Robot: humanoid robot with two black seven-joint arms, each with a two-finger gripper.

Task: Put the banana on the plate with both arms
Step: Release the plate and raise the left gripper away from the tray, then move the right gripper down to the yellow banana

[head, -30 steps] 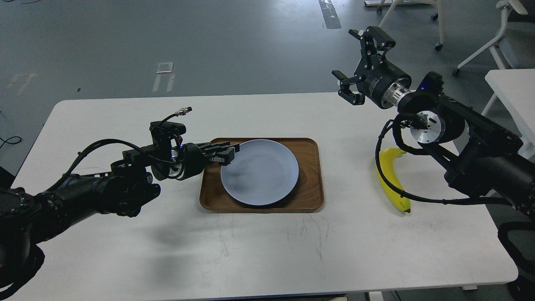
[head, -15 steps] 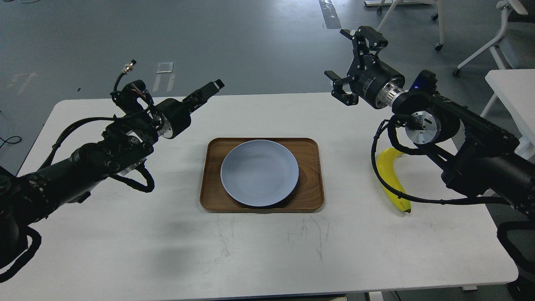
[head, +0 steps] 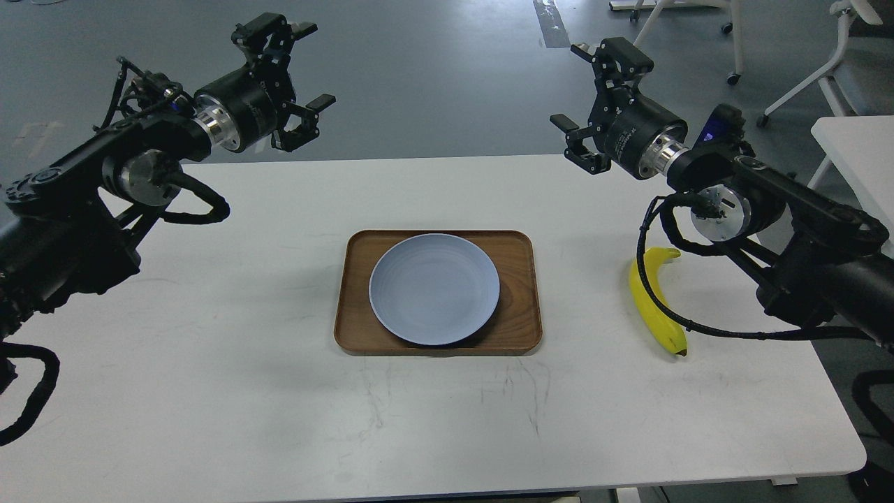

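Over the last second the left arm has swung up and away from the plate's left rim, and its left end effector (head: 293,84) now hangs raised beyond the far-left edge of the surface (head: 209,391), fingers spread wide and empty. The right arm has hardly shifted. The banana (head: 653,300) has not moved.

The banana lies flat on the surface well to the right of the wooden tray (head: 520,328), stem toward the far side and dark tip toward the near edge, with a black cable of the right arm looping across it. The plate (head: 434,288) sits bare in the tray at the middle of the surface.

The right end effector (head: 597,101) is held high above the far-right part of the surface, fingers apart, gripping nothing, and clear of the fruit.

The banana looks light, with a smooth skin that could slip and soft flesh that would bruise under a hard pinch. The thick middle of the curve seems the best place to take hold, across its width, with gentle pressure; the cable over it may get in the way.
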